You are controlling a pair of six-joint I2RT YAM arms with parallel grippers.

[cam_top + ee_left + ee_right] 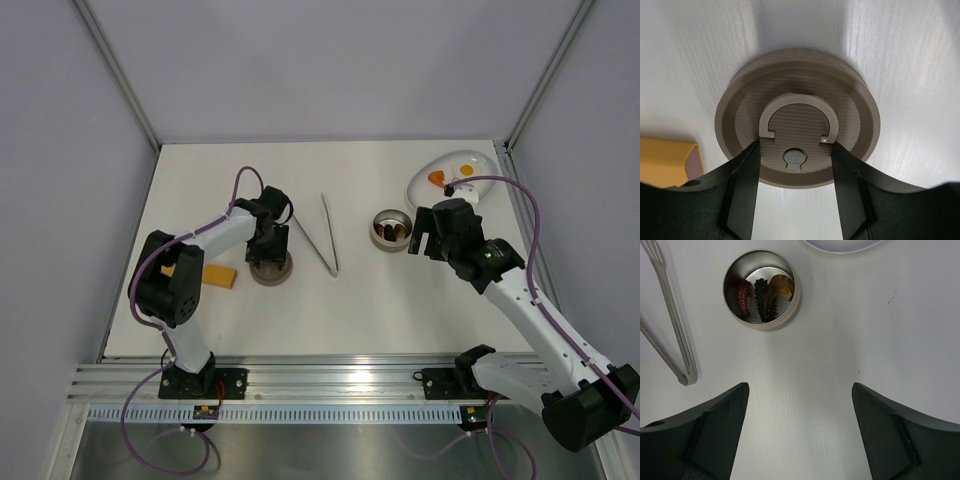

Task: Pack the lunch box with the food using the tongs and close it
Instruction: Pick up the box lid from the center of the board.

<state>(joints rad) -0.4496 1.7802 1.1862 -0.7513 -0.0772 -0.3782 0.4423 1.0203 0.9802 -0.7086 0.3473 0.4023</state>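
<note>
- Top external: the open lunch box (390, 230) stands on the table (350, 320) right of centre, with dark food (392, 231) inside it.
- Just behind and to its right lies a white plate (480, 162) carrying an orange piece (436, 178) and a yellow-white piece (466, 171).
- The tongs (326, 236) lie flat between the two arms, close to the left one and well apart from the right, joined end toward the near edge.
- The lid (271, 268) sits on the table left of the tongs, with the left claw (268, 243) directly above it. A yellow block (216, 276) lies near the lid's left side.
- The right claw (424, 232) hovers just right of the lunch box.
- Left wrist: the lid rests flat with its pale curved handle (799, 101) facing up. The left claw's jaws are closed in, one black finger (744, 185) pressed against each end of that handle, so the claw has hold of the lid.
- Right wrist: the right claw's jaws are spread wide and hold nothing, with bare table between them. Ahead of them the lunch box holds a dark red piece (744, 296), a blackish piece (763, 300) and a brown-yellow piece (781, 286).
</note>
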